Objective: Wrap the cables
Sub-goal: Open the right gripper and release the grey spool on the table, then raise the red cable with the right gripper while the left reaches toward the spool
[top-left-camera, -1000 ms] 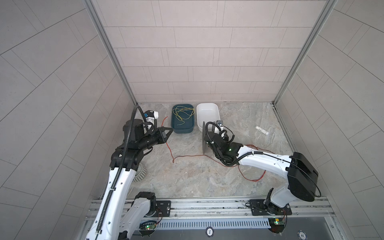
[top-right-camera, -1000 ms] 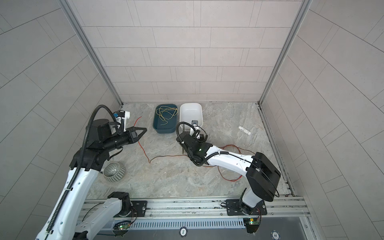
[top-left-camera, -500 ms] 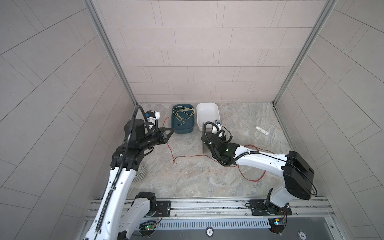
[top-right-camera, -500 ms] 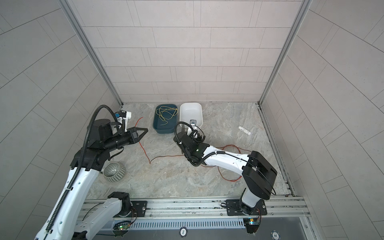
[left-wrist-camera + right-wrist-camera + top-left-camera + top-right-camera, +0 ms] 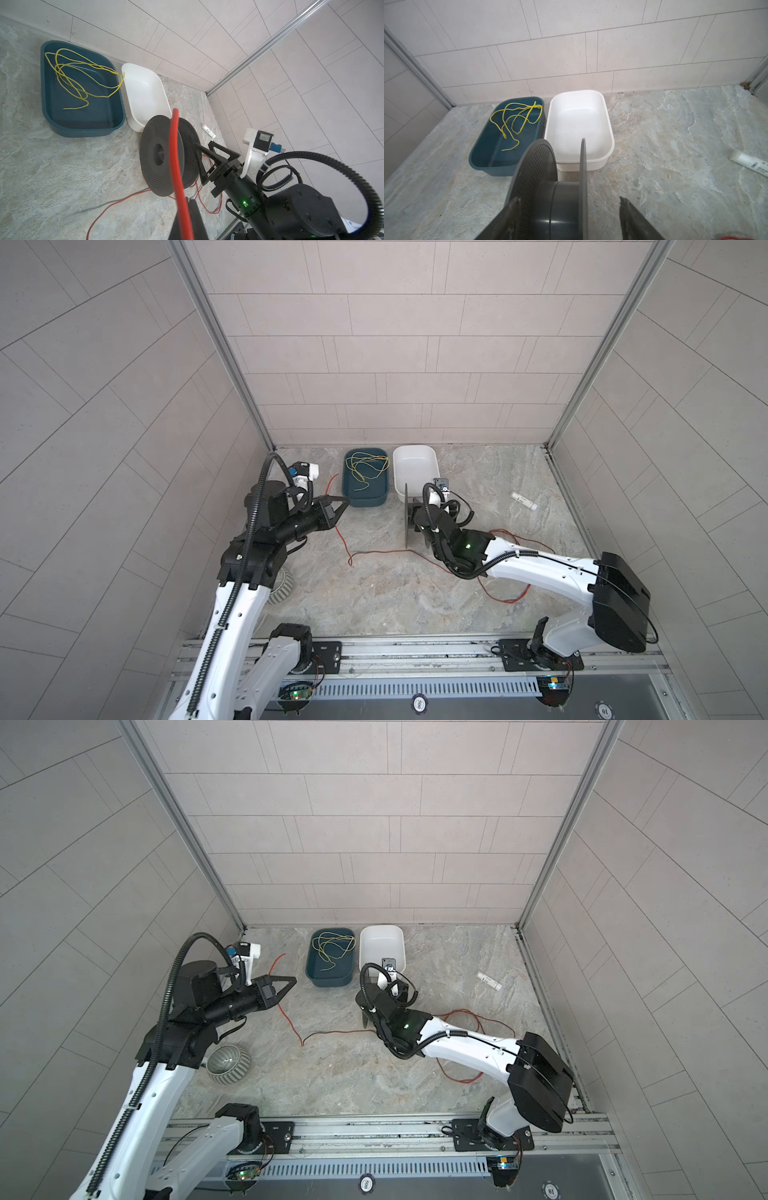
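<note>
L jaws are shut tight on the red cable (image 5: 175, 155). Its end pokes up past the tips, and the rest drops to the desk (image 5: 395, 605). From there the cable runs toward mid-desk, passes the foot of the black spool (image 5: 149, 166) and spreads in loose loops on the right side. Part of the loops lies under the R arm and is hidden.

The spool stands on edge approx mid-desk, flanges upright, just in front of the white tub (image 5: 579, 124). R jaws are apart and close to the spool on the side nearer the robot. In the R wrist view the hub shows btwn the two fingers (image 5: 504, 216). Can't tell whether either finger touches the spool. In both top views the wrist cam mount covers those jaws.

Around:
- Blue tub (image 5: 368, 501) w/ a thin yellow wire (image 5: 532, 106) inside sits at the far edge, just beside the white tub on its left.
- Small white tube (image 5: 523, 501) lies toward the right edge, well apart from the rest.
- Ribbed grey bowl (image 5: 228, 1063) sits by the left edge, partly under the L arm.

The spool stands btwn R jaws and the white tub.
</note>
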